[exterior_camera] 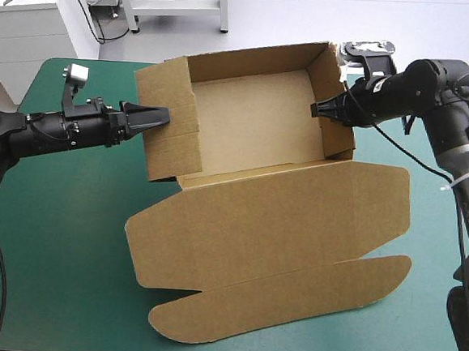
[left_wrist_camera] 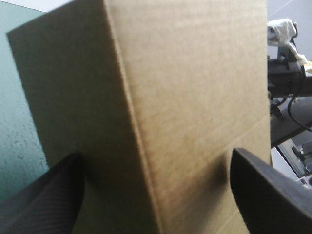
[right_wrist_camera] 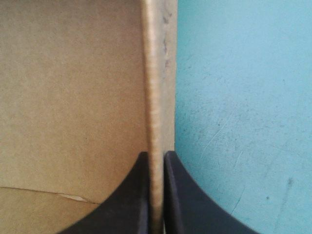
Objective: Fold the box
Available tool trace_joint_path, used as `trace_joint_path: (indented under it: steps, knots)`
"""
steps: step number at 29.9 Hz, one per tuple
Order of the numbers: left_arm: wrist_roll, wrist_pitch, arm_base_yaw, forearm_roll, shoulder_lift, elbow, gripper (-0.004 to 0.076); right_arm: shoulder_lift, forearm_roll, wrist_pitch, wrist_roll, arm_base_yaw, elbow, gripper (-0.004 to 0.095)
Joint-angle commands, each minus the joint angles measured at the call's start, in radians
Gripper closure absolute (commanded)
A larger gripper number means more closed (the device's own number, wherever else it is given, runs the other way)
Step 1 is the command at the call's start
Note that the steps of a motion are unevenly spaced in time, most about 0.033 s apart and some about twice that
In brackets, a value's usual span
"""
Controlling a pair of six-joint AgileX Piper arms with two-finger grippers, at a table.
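High view: the box [exterior_camera: 272, 219] sits mid-cover [exterior_camera: 67, 235], an open tray, lid flat. The right gripper [exterior_camera: 315, 109] pinches its right wall; the left gripper [exterior_camera: 163, 118] stands spread at the left wall. The board looks light, stiff and easily creased; grip the wall rims.

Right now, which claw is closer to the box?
Right: the right gripper pinches the right wall of the box. The left gripper stands open at its left wall.

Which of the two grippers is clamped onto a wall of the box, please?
The right gripper: it pinches the box by one wall; the left gripper stands open at the opposite wall.
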Motion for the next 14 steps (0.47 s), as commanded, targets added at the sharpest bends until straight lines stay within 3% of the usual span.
trace_joint_path:
  steps: [1,9,14]
  knots:
    - [0.006,0.100,-0.042,-0.090,-0.037,-0.025,0.0143,-0.041,0.027,-0.060,0.009,-0.004,-0.026,0.0920]
    - [-0.024,0.090,-0.061,-0.088,-0.037,-0.025,0.0143,-0.041,0.031,-0.056,0.012,0.010,-0.026,0.0905]
    - [-0.143,-0.038,-0.119,0.075,-0.060,-0.071,0.0143,-0.041,-0.093,-0.070,0.075,0.075,-0.026,0.0904]
